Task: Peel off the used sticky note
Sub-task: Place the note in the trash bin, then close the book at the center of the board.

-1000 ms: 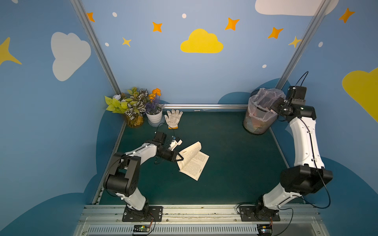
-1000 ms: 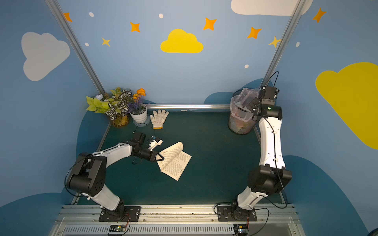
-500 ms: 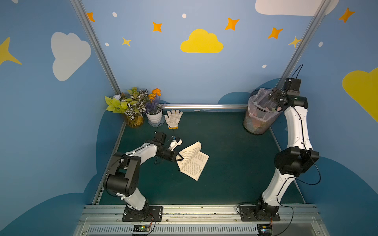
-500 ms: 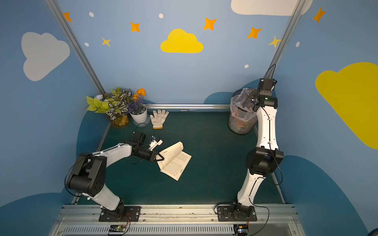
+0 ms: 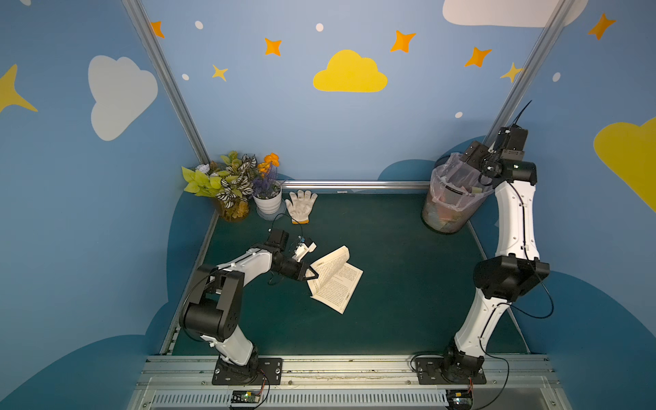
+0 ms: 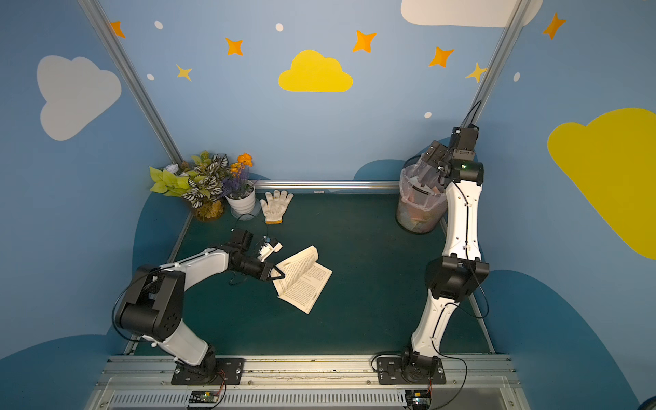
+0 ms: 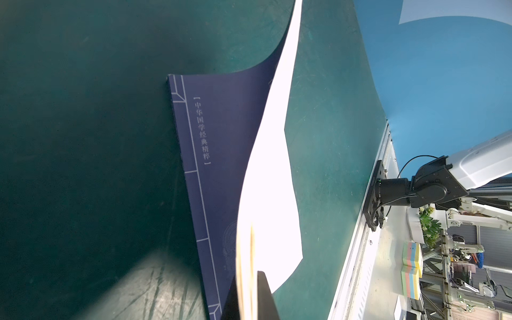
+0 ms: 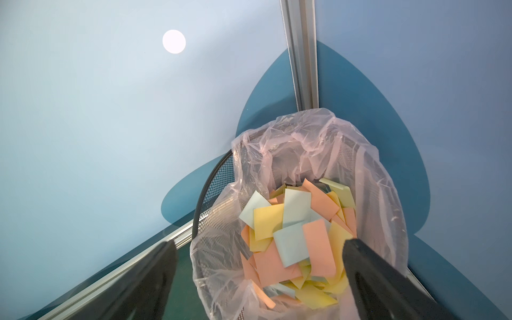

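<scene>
Bin stands upper right in both top views; I see my right gripper spread wide above it, empty. Sticky notes pile inside; I cannot single out the used one. Mid-frame, my left gripper pinches pages of the book.

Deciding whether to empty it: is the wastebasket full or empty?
Partly full. The right wrist view shows a pile of pink, yellow and pale blue sticky notes in the lined wastebasket, lying below its rim.

Green mat: book, glove, bin, plants.
</scene>
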Controlling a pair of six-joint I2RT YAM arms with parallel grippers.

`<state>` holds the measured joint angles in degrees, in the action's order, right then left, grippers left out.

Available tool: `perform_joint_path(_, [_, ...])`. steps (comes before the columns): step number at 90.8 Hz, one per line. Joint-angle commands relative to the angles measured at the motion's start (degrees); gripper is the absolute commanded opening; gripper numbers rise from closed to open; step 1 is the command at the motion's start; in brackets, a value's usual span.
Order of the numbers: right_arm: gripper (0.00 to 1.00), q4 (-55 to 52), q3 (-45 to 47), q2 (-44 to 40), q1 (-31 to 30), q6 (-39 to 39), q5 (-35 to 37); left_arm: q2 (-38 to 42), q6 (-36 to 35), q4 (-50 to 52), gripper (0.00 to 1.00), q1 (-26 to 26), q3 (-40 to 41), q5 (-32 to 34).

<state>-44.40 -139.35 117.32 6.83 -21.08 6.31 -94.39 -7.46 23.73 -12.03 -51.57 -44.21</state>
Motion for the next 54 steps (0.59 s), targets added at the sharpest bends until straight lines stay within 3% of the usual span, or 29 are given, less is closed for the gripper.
perform_joint_path(1, [0.98,-1.36,-1.35,3.59,-1.78,2.22,-2.08,0.61,-0.47,0.99,0.03,0.28,1.05,1.67])
perform_joint_path(18, [0.98,-2.03,-1.79,3.19,-1.90,-0.16,-6.41,0.82,-0.59,1.02,0.03,0.28,1.12,1.67])
perform_joint_path(34, [0.98,-3.89,-1.75,-2.22,-4.27,-0.76,-7.91,2.23,-0.76,1.11,0.03,0.02,0.97,-0.15])
perform_joint_path(38, [0.98,-4.99,-1.71,-3.69,-5.45,-0.28,-7.66,3.23,-1.10,1.31,0.13,-0.24,0.92,-0.97])
perform_joint_path(54, [0.98,-8.57,4.63,-12.05,-10.80,-0.80,-5.35,10.74,-3.93,1.73,0.73,-1.40,2.13,-5.69])
